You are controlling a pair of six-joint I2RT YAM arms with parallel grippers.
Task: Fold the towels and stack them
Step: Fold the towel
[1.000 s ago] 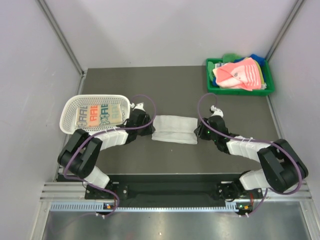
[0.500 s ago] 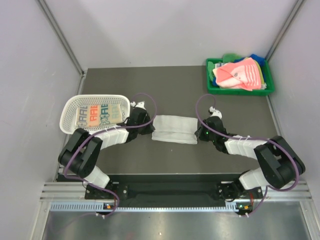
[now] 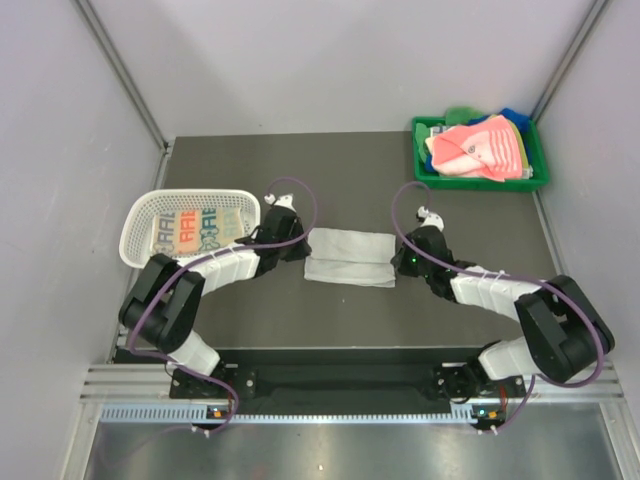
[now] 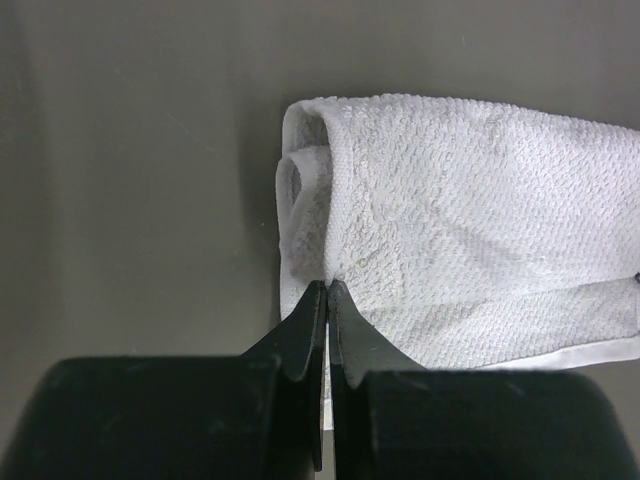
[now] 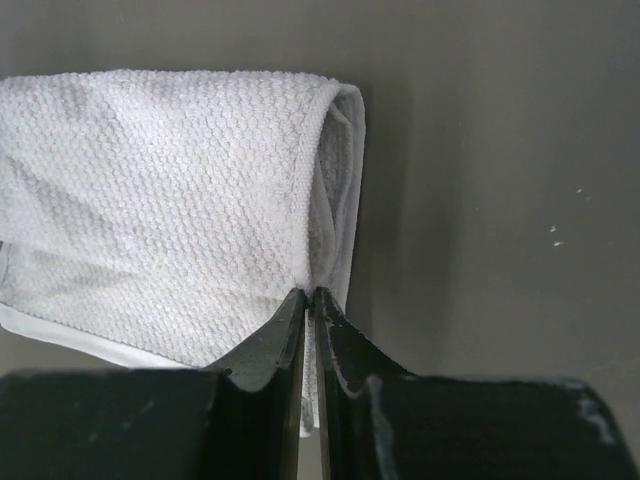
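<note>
The left hand and right hand each clamp an end of the soft, light towel, likely to sag

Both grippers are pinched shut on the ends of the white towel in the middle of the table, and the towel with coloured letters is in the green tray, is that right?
Not quite. The top view shows the lettered towel lying in the white basket, not the green tray. The left gripper and right gripper are indeed shut on the ends of the white towel.
</note>
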